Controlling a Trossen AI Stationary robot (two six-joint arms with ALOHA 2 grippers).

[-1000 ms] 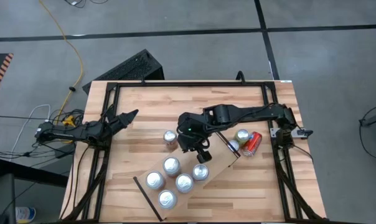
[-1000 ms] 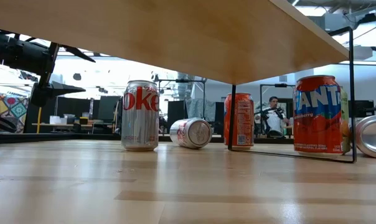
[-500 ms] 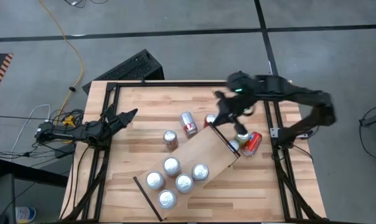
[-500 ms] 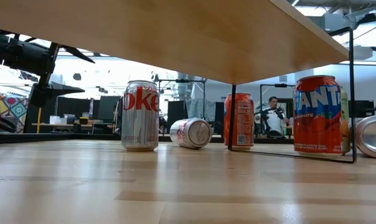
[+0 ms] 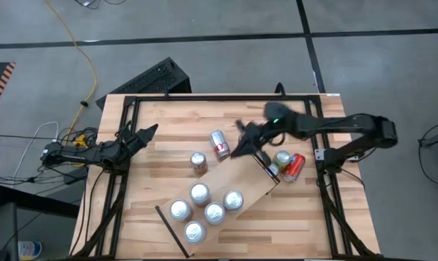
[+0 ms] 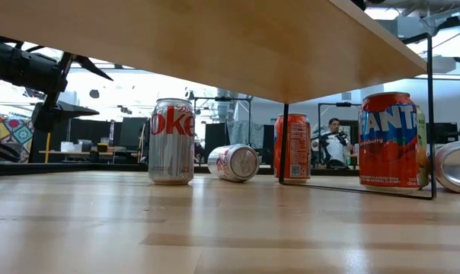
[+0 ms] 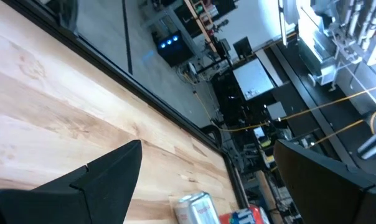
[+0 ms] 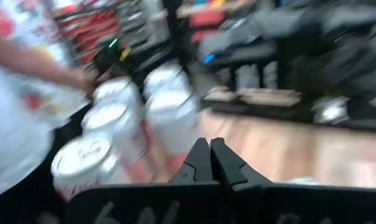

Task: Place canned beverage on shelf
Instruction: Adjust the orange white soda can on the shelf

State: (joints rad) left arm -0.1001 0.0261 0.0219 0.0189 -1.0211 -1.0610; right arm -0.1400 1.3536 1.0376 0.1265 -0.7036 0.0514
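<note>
Fingers of the right gripper [image 8: 210, 155]: pressed together, tips touching, nothing between them; in the high view the right gripper [image 5: 242, 142] hangs above the far end of the shelf [image 5: 230, 181], between the tipped silver can [image 5: 219, 143] and the cans at the shelf's far corner.

Change noted: a second ago we had this gripper low over the shelf, at the can nearest its far end [image 5: 233, 199]; that can now stands free on the board, and the arm has swung away toward the far side of the bench [image 5: 168, 116]. We take this as one placement finished and the arm going for the next can.

Shelf stock: five silver-topped cans upright on the nearer half, the far half bare.

Loose stock on the bench:
- one upright silver can [image 5: 198, 161] just beside the shelf's long edge;
- the tipped silver can, lying on its side;
- one red can [image 5: 293, 167] on its side, with an upright can [image 5: 283, 157] touching or just beside it.

Left gripper [image 7: 200, 171]: fingers spread, empty, parked at the left edge of the bench.

Judgement: about half done; the closed fingers must open before any pickup, and the tipped cans may roll.
</note>
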